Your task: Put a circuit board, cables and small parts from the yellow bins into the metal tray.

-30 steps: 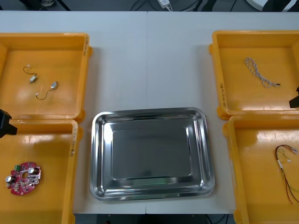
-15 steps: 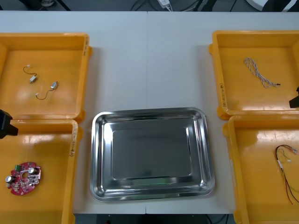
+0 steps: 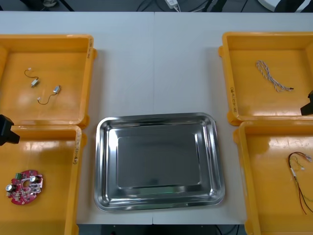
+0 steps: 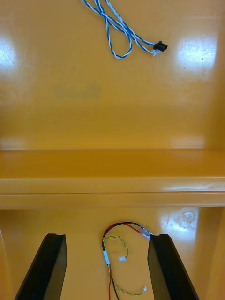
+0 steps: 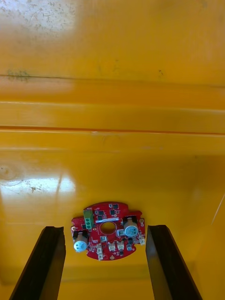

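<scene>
Shiny bare steel, that's the metal tray [image 3: 159,161] in the middle of the counter [image 3: 156,63], and there's nothing in it. By the look of things the job is right at the start, with every item yet to be carried over.

On the robot's left, the round red circuit board [image 5: 108,230] lies flat on the floor of the near left bin [image 3: 58,205]. The small metal parts [image 3: 44,90], with their thin curled wire tails, sit in the far left bin [image 3: 63,54]. Over on the right, the blue and white cable [image 4: 123,29] is loosely looped in the far right bin [image 3: 254,98]. The red and yellow cable [image 4: 119,253] is in the near right bin [image 3: 264,196].

The left gripper [image 5: 104,229] hangs over the near left bin with its fingers spread wide. The board lies below, framed between them, and nothing is pinched. The right gripper [image 4: 107,236] is spread too and holds nothing, hanging by the wall between the two right bins.

A closer look at that board: it has a hole in the centre, a green block near one edge, two small silver-topped cans and a scatter of white plugs and dark chips. It's flat and low, so my guess is it calls for a grip across the rim.
</scene>
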`<state>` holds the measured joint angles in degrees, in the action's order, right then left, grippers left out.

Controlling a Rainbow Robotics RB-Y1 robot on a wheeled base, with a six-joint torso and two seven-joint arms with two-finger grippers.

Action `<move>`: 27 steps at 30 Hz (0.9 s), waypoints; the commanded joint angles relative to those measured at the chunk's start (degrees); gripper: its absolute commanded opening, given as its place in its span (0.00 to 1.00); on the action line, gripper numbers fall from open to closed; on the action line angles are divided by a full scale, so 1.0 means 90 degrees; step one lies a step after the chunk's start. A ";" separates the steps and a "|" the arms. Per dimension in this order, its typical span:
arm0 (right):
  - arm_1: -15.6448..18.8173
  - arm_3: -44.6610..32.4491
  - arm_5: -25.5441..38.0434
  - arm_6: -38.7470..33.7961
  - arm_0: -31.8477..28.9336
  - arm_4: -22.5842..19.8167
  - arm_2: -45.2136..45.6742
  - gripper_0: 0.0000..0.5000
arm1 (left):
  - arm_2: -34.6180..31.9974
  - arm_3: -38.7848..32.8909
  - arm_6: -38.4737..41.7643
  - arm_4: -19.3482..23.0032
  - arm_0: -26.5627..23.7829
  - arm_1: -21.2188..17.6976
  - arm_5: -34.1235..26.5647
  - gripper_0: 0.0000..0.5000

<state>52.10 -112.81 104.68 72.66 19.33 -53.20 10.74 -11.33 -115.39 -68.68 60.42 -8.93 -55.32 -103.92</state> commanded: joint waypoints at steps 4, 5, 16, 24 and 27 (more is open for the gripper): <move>0.0207 -0.0073 -0.0019 0.0247 -0.0253 -0.0114 -0.0051 1.00 | -0.0235 -0.0118 -0.0465 0.0113 0.0094 -0.0259 -0.0006 1.00; 0.0217 -0.0093 -0.0058 0.0266 -0.0312 -0.0124 -0.0051 1.00 | -0.0264 -0.0177 -0.0465 0.0094 0.0182 -0.0279 0.0072 1.00; 0.0217 -0.0601 -0.0576 0.0344 -0.1064 -0.0065 -0.0051 1.00 | -0.0381 -0.0636 -0.0533 -0.0101 0.1012 -0.0279 0.0873 1.00; 0.0207 -0.1060 -0.1172 0.0344 -0.1816 0.0120 -0.0041 1.00 | -0.0411 -0.0802 -0.0660 -0.0248 0.1686 -0.0279 0.1634 1.00; 0.0207 -0.1255 -0.1494 0.0344 -0.2197 0.0257 -0.0041 1.00 | -0.0411 -0.0811 -0.0738 -0.0287 0.1989 -0.0269 0.2005 1.00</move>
<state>52.10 -121.17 93.57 72.72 3.68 -52.18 10.74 -13.18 -120.89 -68.68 58.69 5.16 -55.44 -88.73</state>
